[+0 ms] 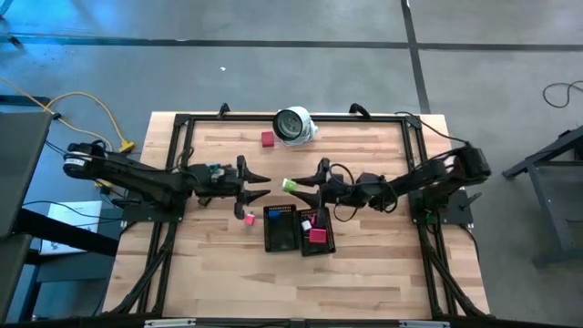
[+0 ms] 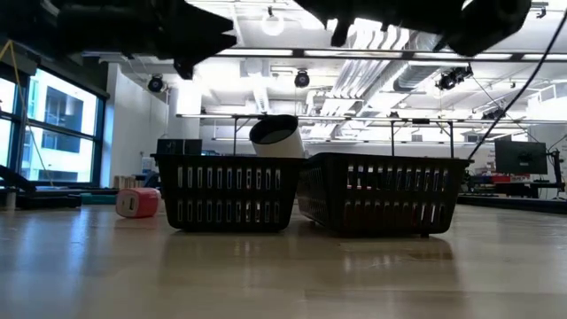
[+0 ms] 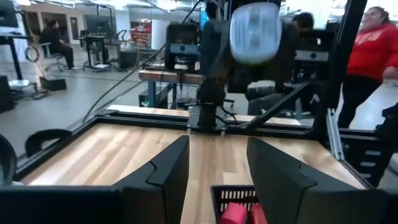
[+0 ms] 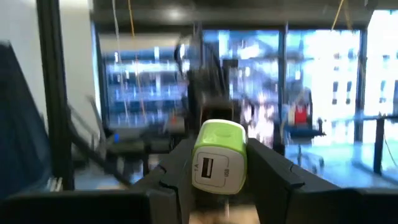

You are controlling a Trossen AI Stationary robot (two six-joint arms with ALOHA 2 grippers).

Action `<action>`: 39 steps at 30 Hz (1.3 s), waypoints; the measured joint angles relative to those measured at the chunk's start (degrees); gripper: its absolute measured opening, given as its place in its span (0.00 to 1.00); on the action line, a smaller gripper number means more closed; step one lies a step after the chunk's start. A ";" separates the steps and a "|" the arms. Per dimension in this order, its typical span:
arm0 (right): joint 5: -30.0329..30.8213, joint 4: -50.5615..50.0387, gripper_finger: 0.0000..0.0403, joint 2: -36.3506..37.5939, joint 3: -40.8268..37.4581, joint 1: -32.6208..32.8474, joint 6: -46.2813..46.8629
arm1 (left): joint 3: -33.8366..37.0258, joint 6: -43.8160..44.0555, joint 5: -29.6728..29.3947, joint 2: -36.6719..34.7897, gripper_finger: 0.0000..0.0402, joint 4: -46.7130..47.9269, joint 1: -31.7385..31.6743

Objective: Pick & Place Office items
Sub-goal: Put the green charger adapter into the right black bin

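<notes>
The right gripper (image 1: 296,186) pinches a green USB charger (image 4: 218,155) above the table (image 1: 364,273). Opposite, the left gripper (image 1: 265,186) hangs with jaws spread, empty, near two black mesh trays (image 1: 282,230).

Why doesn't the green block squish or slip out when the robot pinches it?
The green block looks like hard plastic, so it probably stays stiff. Its flat sides sit between the right gripper fingers, which likely stops slipping. It seems small and light, so easy to hold up.
</notes>
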State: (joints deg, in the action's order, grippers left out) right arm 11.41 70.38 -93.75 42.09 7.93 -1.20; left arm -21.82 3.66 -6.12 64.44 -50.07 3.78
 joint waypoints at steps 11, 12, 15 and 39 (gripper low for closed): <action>-3.87 14.67 0.28 -11.58 -0.02 -1.69 0.03 | -0.09 0.77 6.32 12.89 0.39 -21.00 -0.69; -4.16 14.93 0.28 -11.70 -0.02 -1.67 0.06 | -0.09 0.78 7.04 14.09 0.39 -23.30 -0.69; -4.26 15.18 0.28 -11.67 -0.02 -1.67 -0.19 | -0.09 0.90 7.63 17.08 0.39 -28.48 -0.69; -7.18 14.55 0.28 -11.59 3.47 -2.06 -0.30 | -3.37 3.92 16.11 24.63 0.39 -39.51 -1.78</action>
State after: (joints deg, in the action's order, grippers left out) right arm 4.23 84.93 -105.34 45.56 5.87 -1.50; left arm -25.20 7.58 9.99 89.08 -89.58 2.00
